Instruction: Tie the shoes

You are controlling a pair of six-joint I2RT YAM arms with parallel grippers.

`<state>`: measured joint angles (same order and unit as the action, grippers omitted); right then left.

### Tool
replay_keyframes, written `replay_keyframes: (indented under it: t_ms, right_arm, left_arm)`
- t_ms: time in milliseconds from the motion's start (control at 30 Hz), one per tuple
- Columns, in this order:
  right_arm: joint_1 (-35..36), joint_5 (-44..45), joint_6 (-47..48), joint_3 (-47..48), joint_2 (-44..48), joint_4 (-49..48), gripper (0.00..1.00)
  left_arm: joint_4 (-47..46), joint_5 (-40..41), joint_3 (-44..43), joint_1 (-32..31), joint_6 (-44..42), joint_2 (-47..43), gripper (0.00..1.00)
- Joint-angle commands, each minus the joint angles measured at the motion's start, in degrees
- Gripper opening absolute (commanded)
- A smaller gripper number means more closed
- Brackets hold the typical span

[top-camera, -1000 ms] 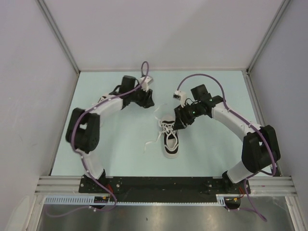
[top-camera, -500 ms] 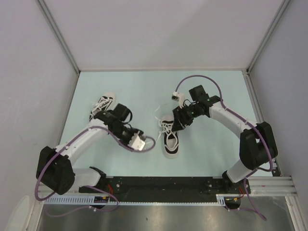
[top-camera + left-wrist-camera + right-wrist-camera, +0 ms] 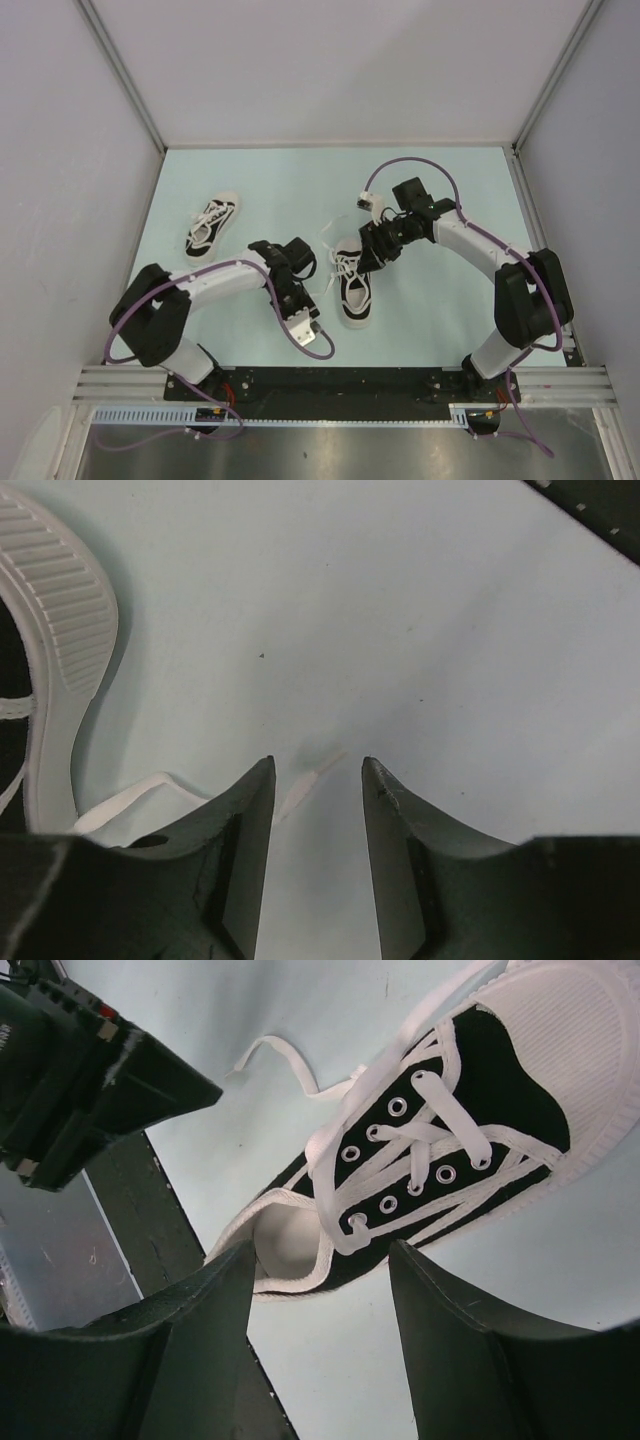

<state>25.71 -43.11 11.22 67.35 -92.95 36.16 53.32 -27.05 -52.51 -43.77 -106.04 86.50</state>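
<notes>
One of the shoes (image 3: 355, 290), black with a white sole, lies mid-table with loose white laces (image 3: 322, 288). The other shoe (image 3: 212, 225) lies at the far left. My left gripper (image 3: 298, 292) is low over the table just left of the middle shoe. In the left wrist view its jaws (image 3: 317, 762) stand open around a lace tip (image 3: 308, 782) lying on the table, with the shoe's sole (image 3: 70, 630) at the left. My right gripper (image 3: 373, 255) hovers open over the middle shoe's far end. Its wrist view (image 3: 322, 1250) shows the heel opening and eyelets (image 3: 430, 1150) below.
The pale blue table is walled on three sides, with metal posts at the back corners. The black base rail (image 3: 340, 385) runs along the near edge. A purple cable loops by the left wrist (image 3: 322, 348). The left arm's dark body (image 3: 90, 1070) shows in the right wrist view.
The left arm has swung from the far side, by the left shoe, down to the lace beside the middle shoe. The right gripper has hardly moved.
</notes>
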Motion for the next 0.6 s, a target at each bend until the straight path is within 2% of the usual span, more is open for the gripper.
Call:
replay_keyframes:
  t_ms: [0,200,300,400,433,500,567]
  right_arm:
    - [-0.1,-1.4,0.0,0.2,-0.4,-1.1,0.61]
    - [-0.1,-1.7,-0.1,0.2,-1.5,-2.1,0.61]
    - [-0.1,-2.2,-0.4,0.4,-1.9,-2.6,0.61]
    - [0.1,-2.4,-0.6,0.5,-2.2,-3.1,0.61]
    - [0.2,-2.4,-0.6,0.5,-2.4,-3.4,0.61]
    - [0.4,-2.3,-0.6,0.7,-2.9,-3.5,0.61]
    - [0.5,-2.3,-0.7,0.9,-3.2,-3.5,0.61]
  left_arm:
    - [-3.7,1.5,-3.2,-0.4,-4.6,3.7,0.46]
    - [-3.9,4.6,-4.4,-0.4,-5.6,8.2,0.47]
    - [-2.8,5.2,-5.1,-0.4,-5.8,9.0,0.4]
    - [-2.7,6.1,-5.3,-0.1,-6.2,9.6,0.27]
    - [-2.9,6.1,-5.1,-0.1,-6.1,9.5,0.17]
    - [-3.4,4.0,-5.1,-0.2,-3.8,8.1,0.05]
    - [-5.1,1.4,-5.6,-0.2,0.3,6.3,0.0]
